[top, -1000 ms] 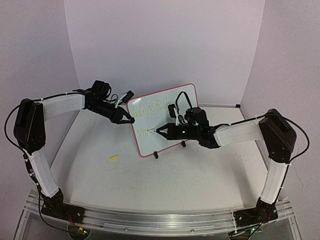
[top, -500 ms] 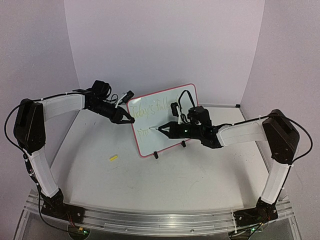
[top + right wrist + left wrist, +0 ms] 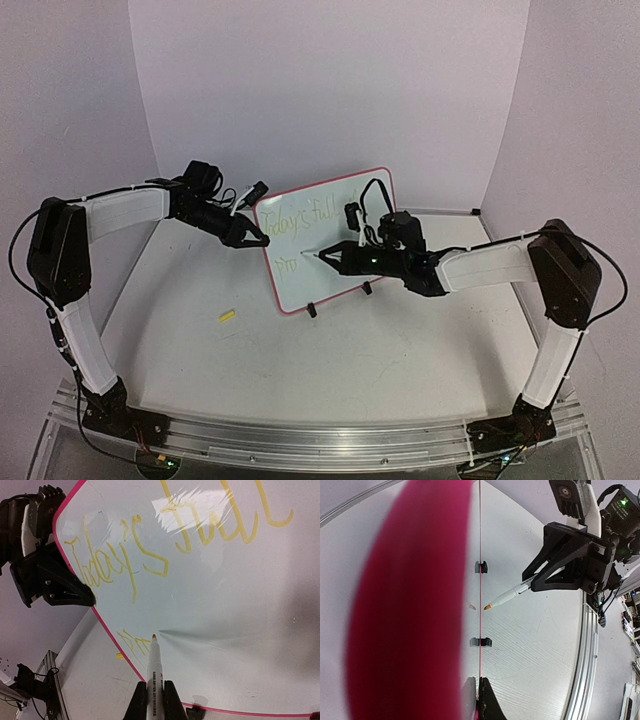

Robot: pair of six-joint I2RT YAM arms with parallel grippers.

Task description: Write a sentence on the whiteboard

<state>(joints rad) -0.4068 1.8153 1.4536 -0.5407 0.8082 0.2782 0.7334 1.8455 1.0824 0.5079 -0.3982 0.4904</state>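
1. Whiteboard [image 3: 305, 292]: stood upright on two black feet toward 12 o'clock of the tabletop [image 3: 350, 365], its face turned to the right arm.
2. Left claw [image 3: 258, 238]: clamped on the board's red frame at its 9 o'clock edge, by which the board is steadied.
3. Right claw [image 3: 154, 700]: closed on a marker [image 3: 153, 670], whose tip is held just off the board face, just at 3 o'clock of the started second line.
4. Sentence [image 3: 150, 560]: yellow-green cursive. "Today's full" can be read on the upper line. Below it, toward 7 o'clock of the face, only about "pro" is written.
5. Step in hand, as judged: the second line is to be continued. Light, even pressure is advised, with strokes led toward 3 o'clock on a level baseline. A firm frame grip is needed so that the board is not pushed back or tipped.
6. Other writing: small print is seen on the marker barrel, too small to be read. No brand can be made out.
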